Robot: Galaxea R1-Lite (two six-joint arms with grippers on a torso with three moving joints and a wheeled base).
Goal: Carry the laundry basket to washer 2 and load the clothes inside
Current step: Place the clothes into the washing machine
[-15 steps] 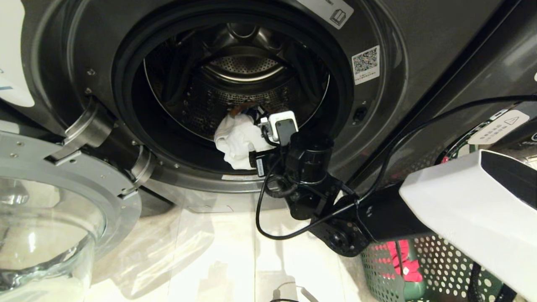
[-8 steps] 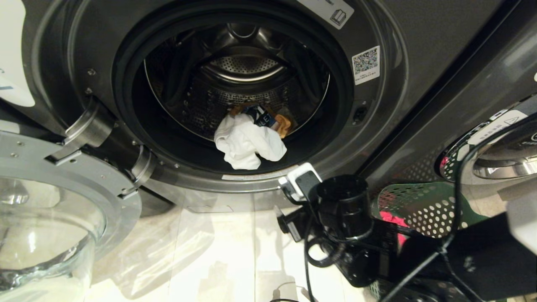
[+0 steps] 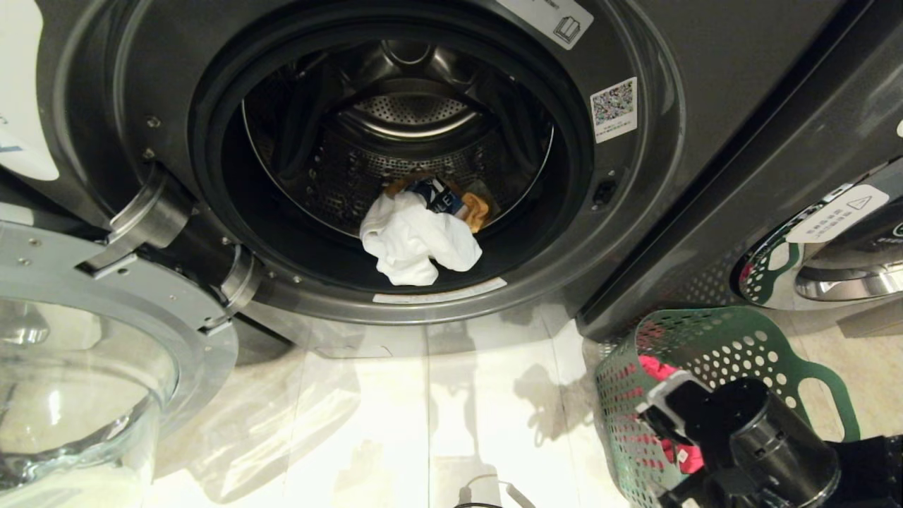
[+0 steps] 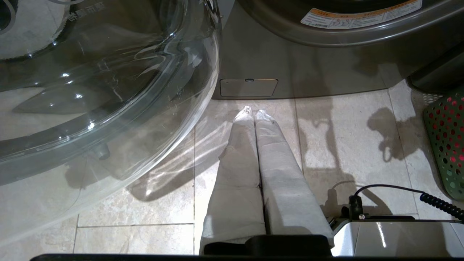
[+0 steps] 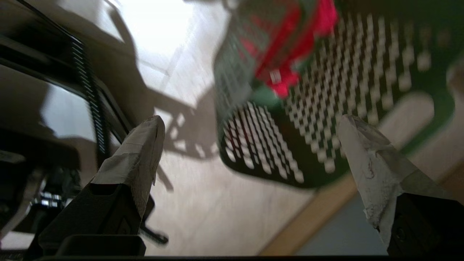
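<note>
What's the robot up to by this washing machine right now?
It is loading laundry. A white garment and an orange one lie in the open washer drum. The right hand, open and empty, hangs over the green basket, where a red-pink piece remains. The left hand is shut near the floor.

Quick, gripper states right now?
Left gripper: shut, empty, parked low over the floor.
Right gripper: open, empty, by the basket.
</note>
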